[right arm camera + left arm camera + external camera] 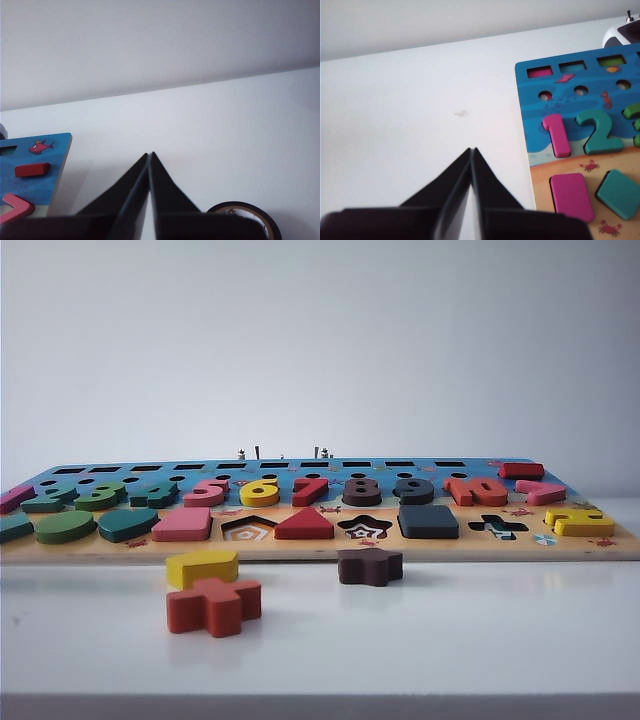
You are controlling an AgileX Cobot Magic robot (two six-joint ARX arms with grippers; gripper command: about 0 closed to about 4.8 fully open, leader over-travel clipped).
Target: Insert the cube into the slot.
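Flat dark navy square wooden cube [428, 522] seated in the front-row square slot of the wooden puzzle board [320, 546], between the star recess [365, 528] and cross recess [497, 527]. Left pincer [471, 150] closed, empty, above white worktop [420, 125] beside the board's edge; right pincer [150, 155] closed, empty, beside the opposite edge.

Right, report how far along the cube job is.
Done, it seems: the cube sits in its recess on the puzzle board, with no checkerboard floor showing. In hand: nothing. The left gripper and right gripper are both shut and empty over bare table beside the board's ends. Left: nothing for the cube; the star piece and two others lie loose in front.
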